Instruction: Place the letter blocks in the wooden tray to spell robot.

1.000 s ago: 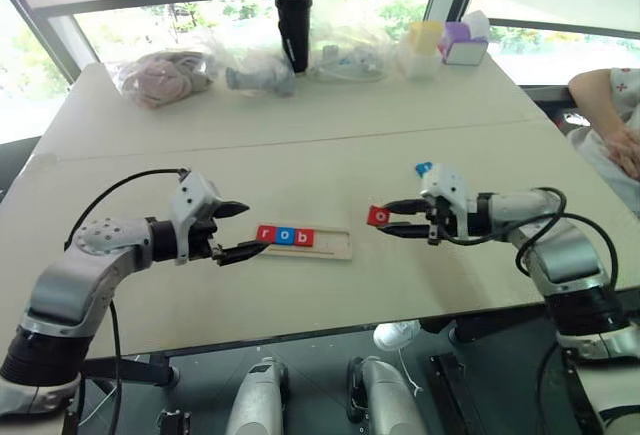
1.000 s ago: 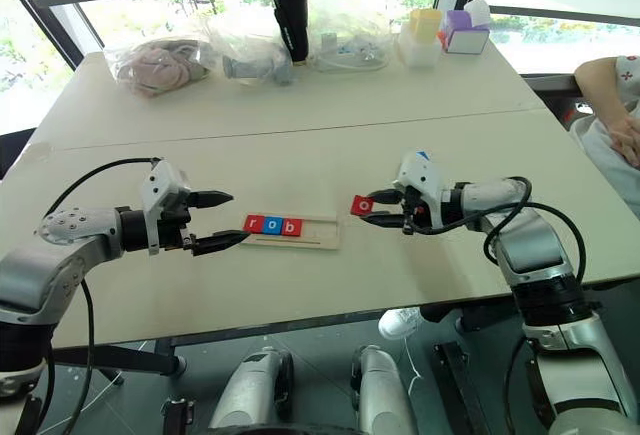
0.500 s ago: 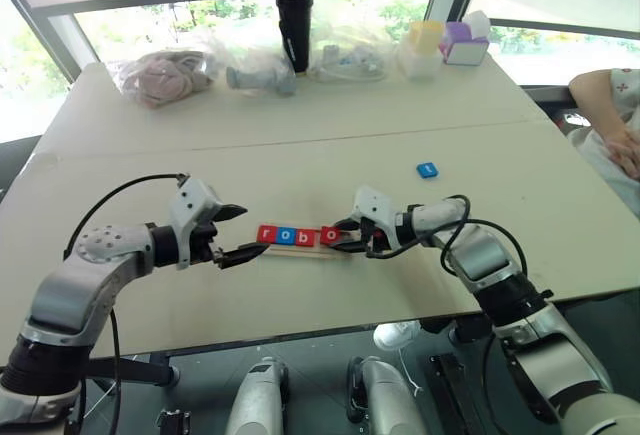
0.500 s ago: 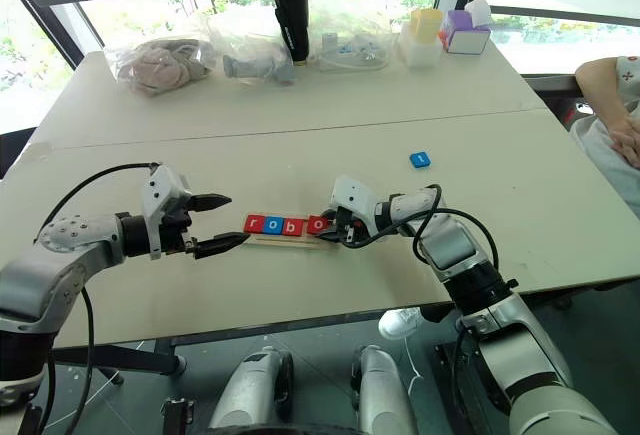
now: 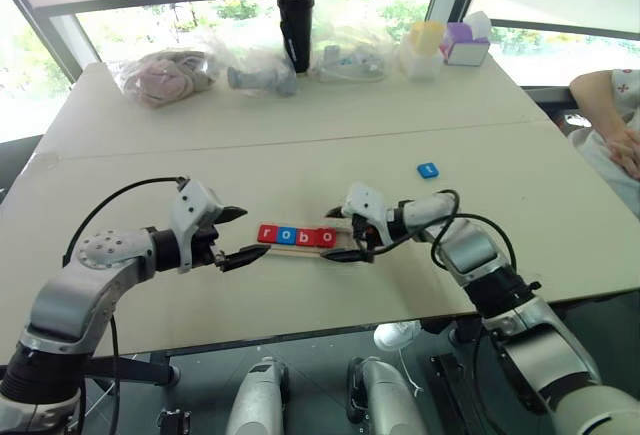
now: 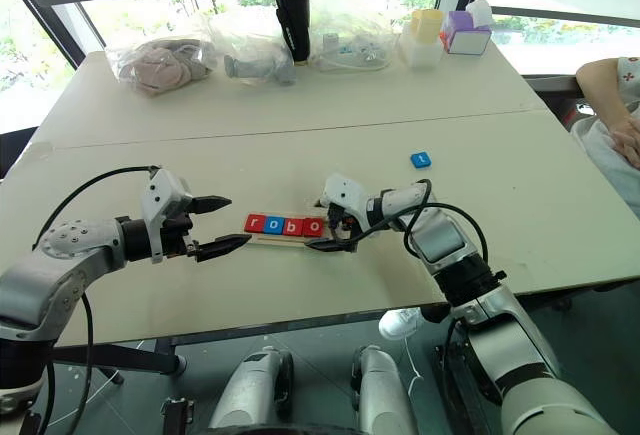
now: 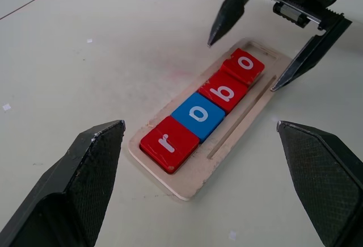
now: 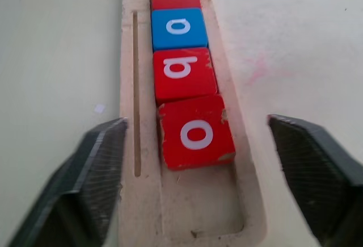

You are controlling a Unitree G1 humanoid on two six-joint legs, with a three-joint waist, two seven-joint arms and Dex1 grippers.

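Head views: we see wooden tray point(image 5: 305, 246) on counter point(image 5: 300, 135), four letter blocks in row, r point(image 5: 266, 234), o point(image 5: 286, 236), b point(image 5: 307, 237), o point(image 5: 328, 238). Blue t block point(image 5: 428, 170) lies apart on counter, well to right. Left hand point(image 5: 232, 234) released, empty, just beside tray's left end. Right hand point(image 5: 340, 234) released, fingers straddling tray's right end.

Left wrist view: we see row r-o-b-o, last slot bare.

Right wrist view: fourth block point(image 8: 195, 132) sits slightly skewed, untouched between spread fingers point(image 8: 96, 173).
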